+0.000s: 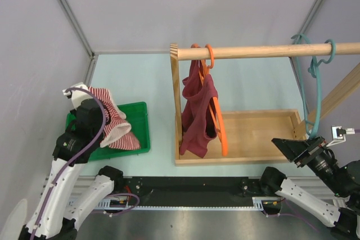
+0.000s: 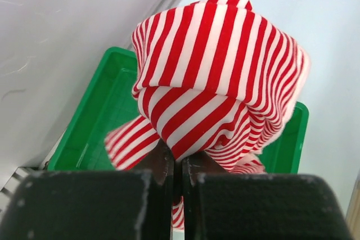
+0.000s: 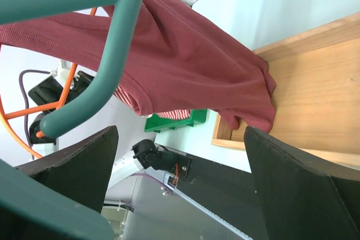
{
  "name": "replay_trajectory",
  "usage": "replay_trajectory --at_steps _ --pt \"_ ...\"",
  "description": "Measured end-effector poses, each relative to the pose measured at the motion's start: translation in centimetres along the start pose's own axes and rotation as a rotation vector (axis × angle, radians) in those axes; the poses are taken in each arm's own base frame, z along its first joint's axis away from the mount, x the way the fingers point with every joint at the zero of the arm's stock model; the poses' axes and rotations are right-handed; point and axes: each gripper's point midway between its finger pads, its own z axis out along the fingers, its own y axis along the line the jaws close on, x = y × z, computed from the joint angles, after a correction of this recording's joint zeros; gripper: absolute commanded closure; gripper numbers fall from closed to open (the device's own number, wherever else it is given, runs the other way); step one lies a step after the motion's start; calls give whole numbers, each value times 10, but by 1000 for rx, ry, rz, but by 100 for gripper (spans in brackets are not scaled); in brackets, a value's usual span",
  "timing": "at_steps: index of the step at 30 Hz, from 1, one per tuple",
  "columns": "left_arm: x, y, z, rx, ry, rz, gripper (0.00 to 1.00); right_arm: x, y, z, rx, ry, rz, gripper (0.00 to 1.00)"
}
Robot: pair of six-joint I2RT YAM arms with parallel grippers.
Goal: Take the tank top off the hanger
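A red-and-white striped tank top is bunched up over the green bin. My left gripper is shut on its lower folds, which the left wrist view shows pinched between the closed gripper under the striped tank top. An empty teal hanger hangs at the right end of the wooden rod. My right gripper is open and empty just below it; its wrist view shows the gripper spread wide with the teal hanger close in front.
A maroon tank top hangs on an orange hanger at the rod's left end, over the wooden base tray. It also shows in the right wrist view. The rack's upright post stands left of it.
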Motion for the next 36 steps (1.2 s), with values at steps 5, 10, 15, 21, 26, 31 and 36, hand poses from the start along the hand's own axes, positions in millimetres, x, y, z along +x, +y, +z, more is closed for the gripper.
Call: replay_trajectory --at_steps 5,10,15,21,26,31,36 --pt "8 0 3 -3 12 -18 100 5 -1 5 0 14 -3 1" --pt "41 -8 11 26 83 -5 91 5 0 6 -5 17 1 1" --pt "50 -18 11 71 106 -64 90 5 1 6 -9 16 6 1" --pt "61 -16 8 63 123 -149 49 7 1 7 -10 21 7 1" --pt "59 -7 -1 63 98 -221 1 6 2 7 -11 20 17 1" --pt "40 -4 -15 117 45 -267 1 7 3 9 -16 18 26 1" --pt "9 -35 -46 399 -20 -273 4 10 3 13 -17 25 24 1"
